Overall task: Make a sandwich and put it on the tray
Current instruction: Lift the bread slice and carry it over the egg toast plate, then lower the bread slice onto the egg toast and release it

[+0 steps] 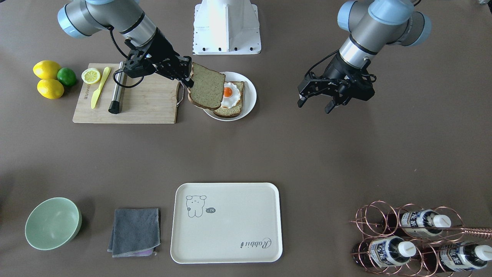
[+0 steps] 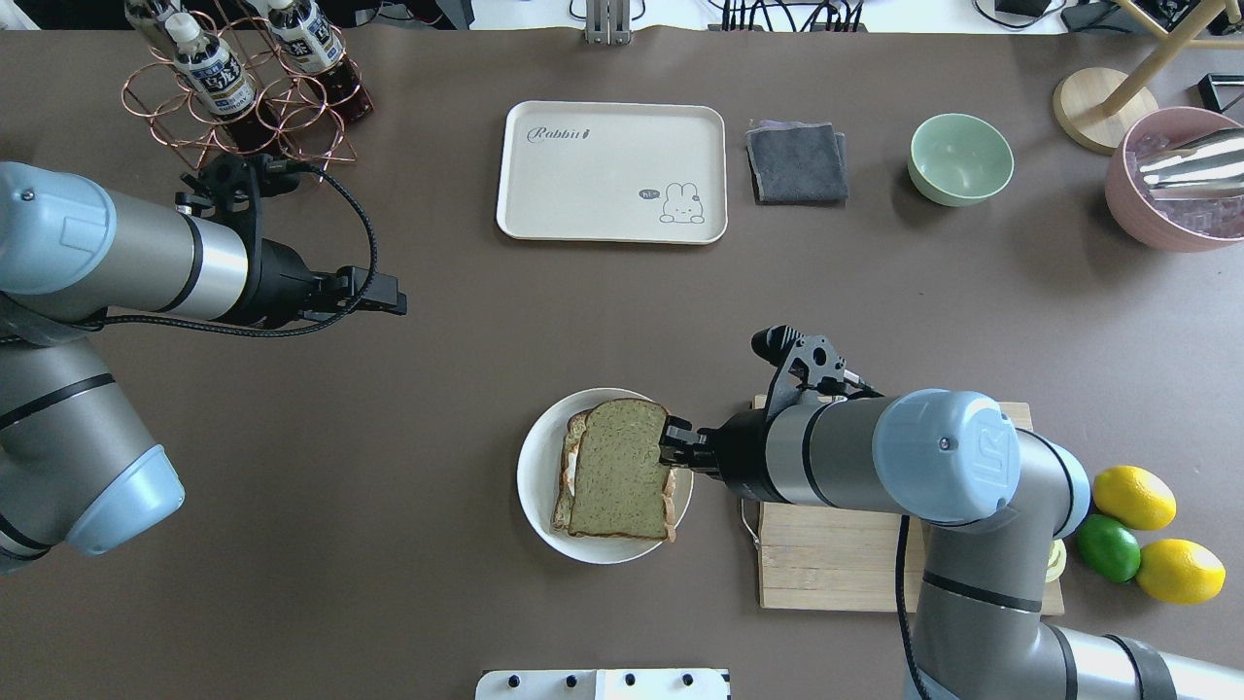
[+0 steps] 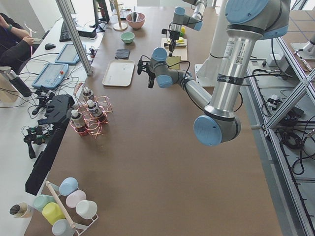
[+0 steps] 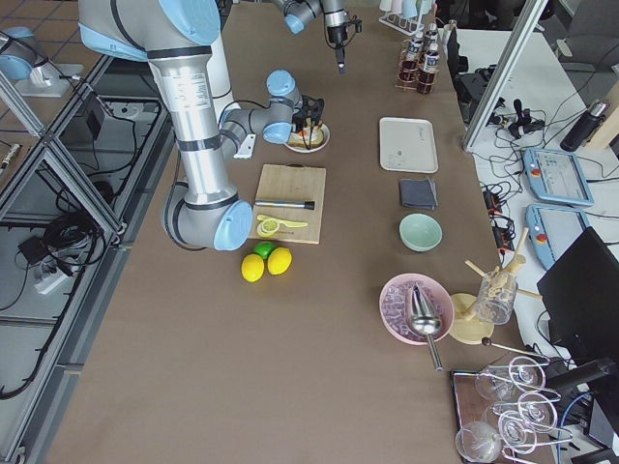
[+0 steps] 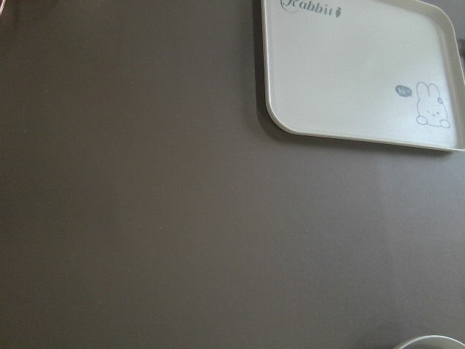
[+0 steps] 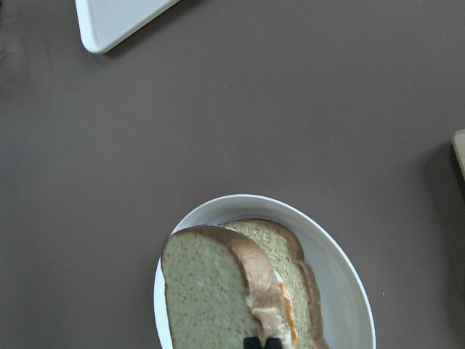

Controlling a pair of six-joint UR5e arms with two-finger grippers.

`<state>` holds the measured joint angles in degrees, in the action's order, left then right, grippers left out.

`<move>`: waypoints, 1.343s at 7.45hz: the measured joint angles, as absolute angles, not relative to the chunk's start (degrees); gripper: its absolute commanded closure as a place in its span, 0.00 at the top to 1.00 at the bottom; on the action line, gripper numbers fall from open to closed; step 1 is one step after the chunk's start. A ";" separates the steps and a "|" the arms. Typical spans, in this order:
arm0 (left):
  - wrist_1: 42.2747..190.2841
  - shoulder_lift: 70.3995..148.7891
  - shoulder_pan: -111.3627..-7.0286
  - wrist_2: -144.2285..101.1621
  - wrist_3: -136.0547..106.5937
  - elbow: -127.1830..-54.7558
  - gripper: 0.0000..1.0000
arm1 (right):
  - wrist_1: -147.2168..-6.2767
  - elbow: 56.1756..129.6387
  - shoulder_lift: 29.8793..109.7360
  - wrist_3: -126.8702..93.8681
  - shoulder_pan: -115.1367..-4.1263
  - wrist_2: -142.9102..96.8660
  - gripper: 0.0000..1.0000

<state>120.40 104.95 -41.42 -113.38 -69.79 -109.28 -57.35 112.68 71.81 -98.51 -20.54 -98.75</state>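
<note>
right gripper [image 1: 188, 80] is pinching top slice [image 1: 206, 86] by its crust edge, tilting it over egg [image 1: 230, 95] and lower slice [image 1: 228, 111] on plate [image 1: 250, 96]; left gripper [image 1: 314, 105] is hanging open; tray [image 1: 226, 223] is lying well apart; bread likely soft, light, tearable; crust grip suits

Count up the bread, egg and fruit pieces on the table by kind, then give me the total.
Bread slices: 2
Fried egg: 1
Whole lemons: 2
Lime: 1
Lemon slice: 1
Total: 7
</note>
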 measured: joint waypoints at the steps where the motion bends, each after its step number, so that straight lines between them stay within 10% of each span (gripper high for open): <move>1: 120.41 104.95 -41.42 -113.38 -69.79 -109.21 0.98 | -57.29 112.03 70.94 -98.82 -18.38 -96.41 0.00; 10: 120.50 105.07 -41.39 -113.47 -69.79 -109.06 0.98 | -56.93 106.33 67.41 -97.26 -18.40 -94.91 0.00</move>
